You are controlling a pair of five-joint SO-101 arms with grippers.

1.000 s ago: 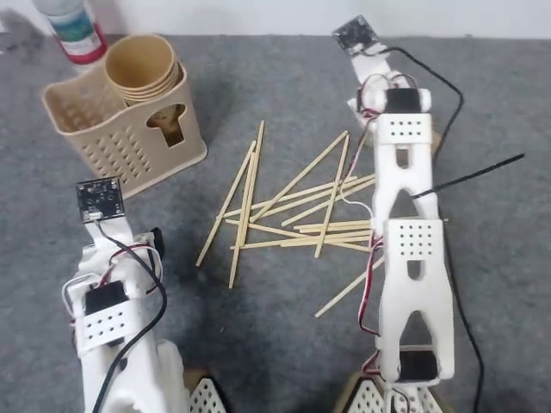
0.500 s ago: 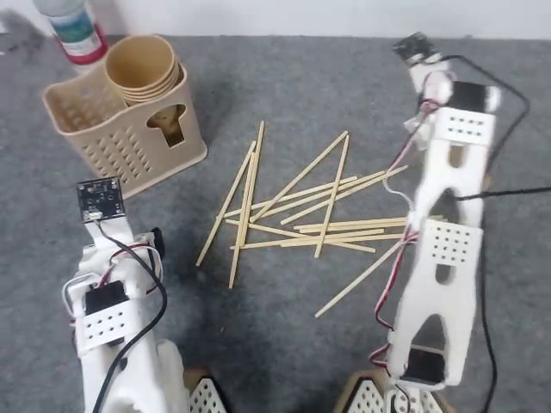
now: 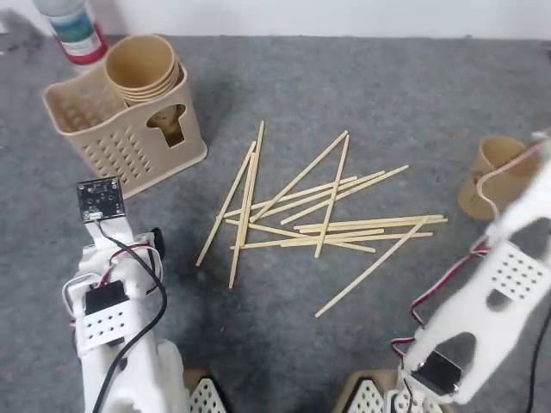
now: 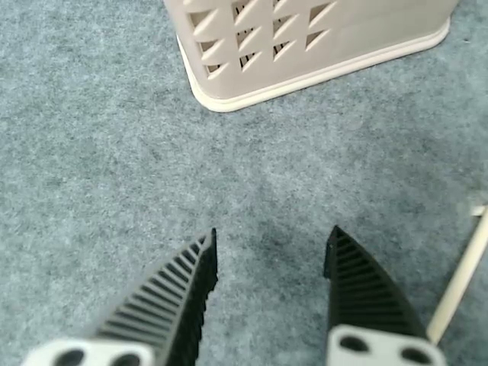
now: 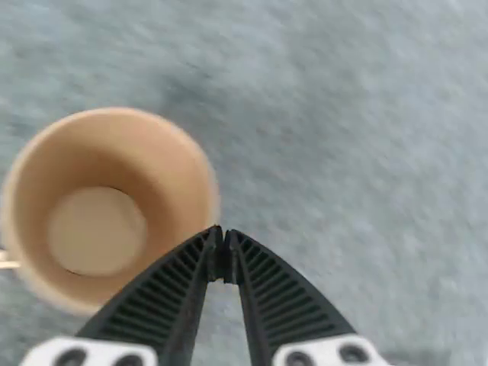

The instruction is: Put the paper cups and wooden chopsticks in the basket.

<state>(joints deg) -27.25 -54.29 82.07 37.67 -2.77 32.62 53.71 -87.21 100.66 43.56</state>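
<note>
Basket (image 3: 95,142): set at the far left of the table (image 3: 362,86), with a stack of paper cups (image 3: 142,64) lodged in one end of it.
Loose cup (image 3: 498,176): held with its mouth up at the table's right edge, well apart from the basket.
Chopsticks (image 3: 344,227): strewn crosswise over the middle of the table, between the basket and the loose cup.
Left pincer (image 4: 273,231): held part open with nothing gripped, low over bare table near the foot of the basket (image 4: 305,46); one chopstick end (image 4: 465,282) is seen just beside it.
Right pincer (image 5: 223,232): closed on the rim of the loose cup (image 5: 99,206).
Bottle (image 3: 76,26): stood behind the basket.
</note>
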